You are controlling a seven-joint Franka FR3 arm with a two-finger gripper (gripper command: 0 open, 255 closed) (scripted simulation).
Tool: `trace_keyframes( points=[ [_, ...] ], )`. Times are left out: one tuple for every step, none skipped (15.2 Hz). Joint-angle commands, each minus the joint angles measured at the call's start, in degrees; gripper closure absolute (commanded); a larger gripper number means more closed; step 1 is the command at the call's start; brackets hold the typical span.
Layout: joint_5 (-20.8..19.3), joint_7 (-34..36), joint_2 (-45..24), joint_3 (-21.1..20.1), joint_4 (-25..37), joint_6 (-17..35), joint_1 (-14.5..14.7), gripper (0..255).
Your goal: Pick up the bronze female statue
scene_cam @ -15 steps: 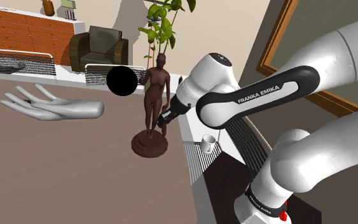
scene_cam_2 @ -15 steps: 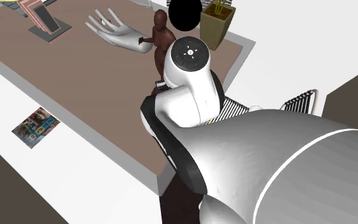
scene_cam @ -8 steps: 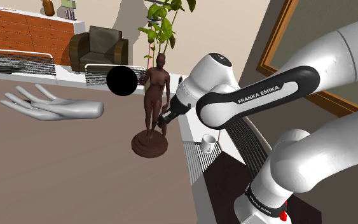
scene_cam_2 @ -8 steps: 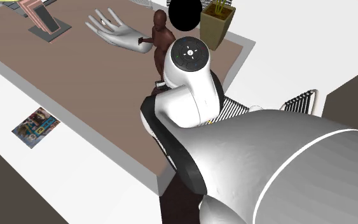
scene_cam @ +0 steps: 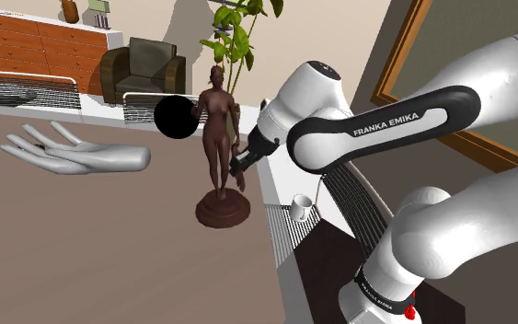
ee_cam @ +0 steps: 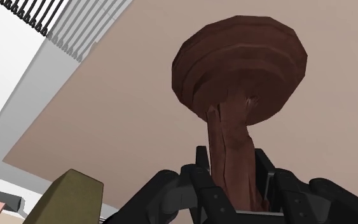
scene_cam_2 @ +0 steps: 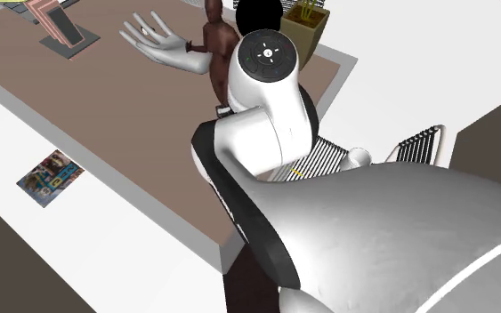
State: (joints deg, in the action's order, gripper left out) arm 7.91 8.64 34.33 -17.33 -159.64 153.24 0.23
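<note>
The dark brown female statue (scene_cam: 216, 129) stands near the brown tabletop's (scene_cam: 109, 248) right edge in the shoulder view, on a round base (scene_cam: 223, 210). It leans slightly, head toward that view's left. My black gripper (scene_cam: 238, 166) is shut on its legs from the right. In the wrist view the fingers (ee_cam: 204, 184) clasp the legs (ee_cam: 231, 143), with the base (ee_cam: 241, 63) beyond them. I cannot tell whether the base touches the table. In the second exterior view the statue (scene_cam_2: 213, 40) is partly hidden behind my arm.
A white hand sculpture (scene_cam: 73, 152) lies on the table, left of the statue in the shoulder view. A black sphere (scene_cam: 176, 118) sits just behind the statue. A white cup (scene_cam: 301, 204) and a slatted rack (scene_cam_2: 315, 160) are beside the table edge. An olive plant pot (scene_cam_2: 303, 34) stands beyond.
The statue has risen with the gripper, its head now higher and shifted toward the shoulder view's left. The arm's wrist has moved up. The hand sculpture and sphere are unmoved.
</note>
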Motion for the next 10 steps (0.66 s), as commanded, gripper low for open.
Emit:
trace_keyframes(
  points=[
    [-0.02,-0.17,1.23,0.4,1.1,-2.14,0.1,255],
    [-0.05,-0.24,1.69,0.56,1.61,-3.11,0.12,255],
    [-0.08,-0.31,2.13,0.72,2.13,-4.07,0.14,255],
    [-0.12,-0.37,2.55,0.88,2.66,-5.01,0.15,255],
    [-0.16,-0.43,2.95,1.03,3.21,-5.95,0.15,255],
    [-0.21,-0.49,3.32,1.17,3.76,-6.88,0.15,255],
    [-0.26,-0.54,3.67,1.32,4.33,-7.79,0.15,255],
    [-0.31,-0.59,4.0,1.46,4.91,-8.7,0.14,255],
    [-0.31,-0.6,4.06,1.48,4.99,-8.84,0.14,255],
    [-0.31,-0.6,4.05,1.48,4.99,-8.84,0.14,255]
  ],
)
